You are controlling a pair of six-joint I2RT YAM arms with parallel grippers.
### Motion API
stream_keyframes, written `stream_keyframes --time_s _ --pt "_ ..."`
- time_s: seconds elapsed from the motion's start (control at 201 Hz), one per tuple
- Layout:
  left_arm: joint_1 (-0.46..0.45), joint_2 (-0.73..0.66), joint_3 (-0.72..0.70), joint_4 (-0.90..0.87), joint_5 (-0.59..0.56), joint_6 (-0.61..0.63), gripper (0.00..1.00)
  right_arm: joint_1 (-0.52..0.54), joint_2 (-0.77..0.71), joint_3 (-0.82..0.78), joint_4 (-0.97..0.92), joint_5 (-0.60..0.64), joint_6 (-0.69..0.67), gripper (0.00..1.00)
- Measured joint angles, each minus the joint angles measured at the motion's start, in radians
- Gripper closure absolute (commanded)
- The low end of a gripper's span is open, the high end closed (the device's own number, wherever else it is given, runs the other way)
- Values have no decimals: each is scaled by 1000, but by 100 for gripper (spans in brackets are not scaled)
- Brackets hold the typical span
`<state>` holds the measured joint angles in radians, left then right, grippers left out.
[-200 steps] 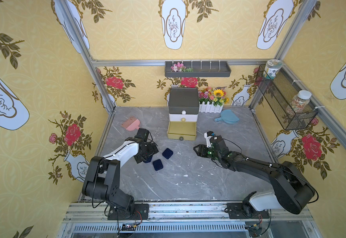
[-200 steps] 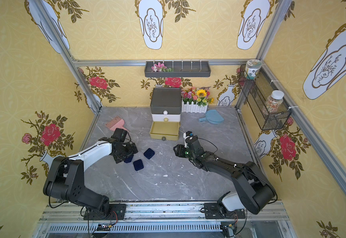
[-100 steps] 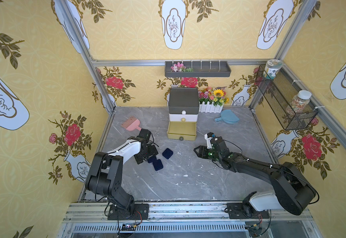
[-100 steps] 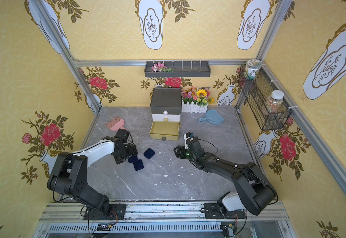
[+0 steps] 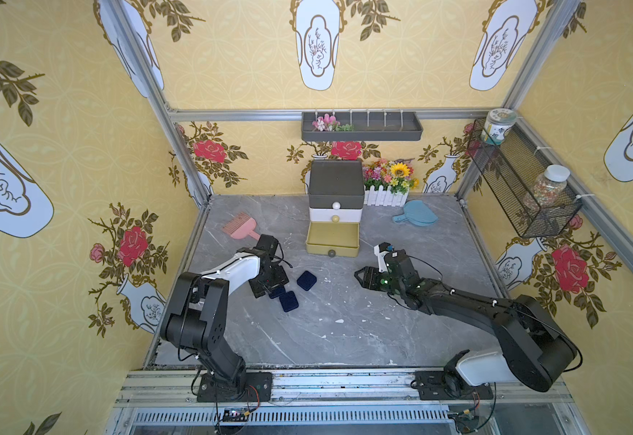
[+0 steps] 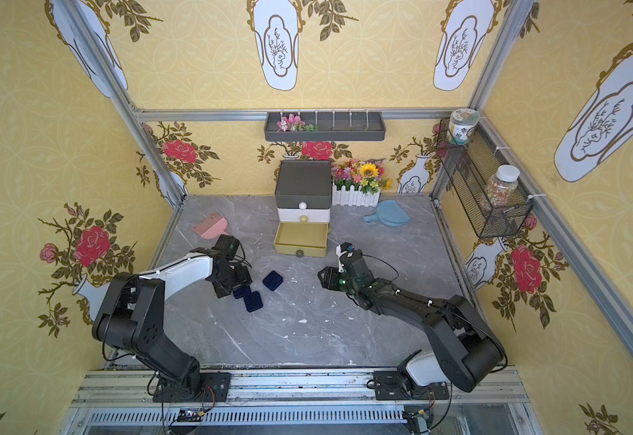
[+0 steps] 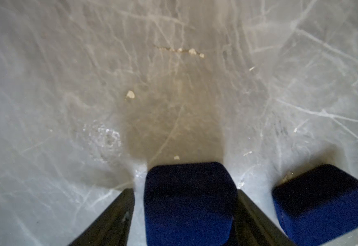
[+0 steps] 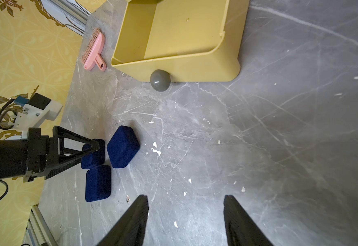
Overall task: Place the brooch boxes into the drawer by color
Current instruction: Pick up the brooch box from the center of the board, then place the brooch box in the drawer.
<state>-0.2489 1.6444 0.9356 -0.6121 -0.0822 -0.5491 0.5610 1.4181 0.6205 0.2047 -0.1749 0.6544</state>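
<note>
We find the left pincer (image 7: 184, 191) spread astride one navy brooch box (image 7: 188, 209), the right pincer (image 8: 185, 198) spread over the desk (image 8: 259, 127).

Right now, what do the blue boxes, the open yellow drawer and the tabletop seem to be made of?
Blue boxes: velvet-like flocking, probably over a hard shell; matte, fuzzy, no glare.
Yellow drawer: moulded plastic, smooth satin, rounded corners; its grey knob is glossy, with a highlight.
Tabletop: marble-look grey with white veins, scratched and chipped pale; stone or printed laminate, can't tell.
</note>
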Motion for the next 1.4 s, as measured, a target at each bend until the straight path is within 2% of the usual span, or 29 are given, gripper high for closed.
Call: stream_keyframes --time_s 0.169,0.319,0.478,0.642,0.752,0.941,1.399 --pt "0 0 0 5 0 3 45 18 -6 2 -20 18 0 39" --pt "0 -19 0 5 1 10 43 50 -31 14 -49 32 -1 39" --pt "-5 -137 26 0 33 11 43 106 -37 37 -49 33 -2 38" --pt "-34 -267 97 10 103 -2 43 152 -8 44 48 -36 30 37" --pt "-60 -317 124 16 142 -13 43 220 35 89 111 -57 52 38" --pt "-89 -357 127 14 181 -36 43 322 127 215 192 -44 56 43" --pt "-111 -412 123 14 209 -53 43 372 288 397 248 24 74 47"
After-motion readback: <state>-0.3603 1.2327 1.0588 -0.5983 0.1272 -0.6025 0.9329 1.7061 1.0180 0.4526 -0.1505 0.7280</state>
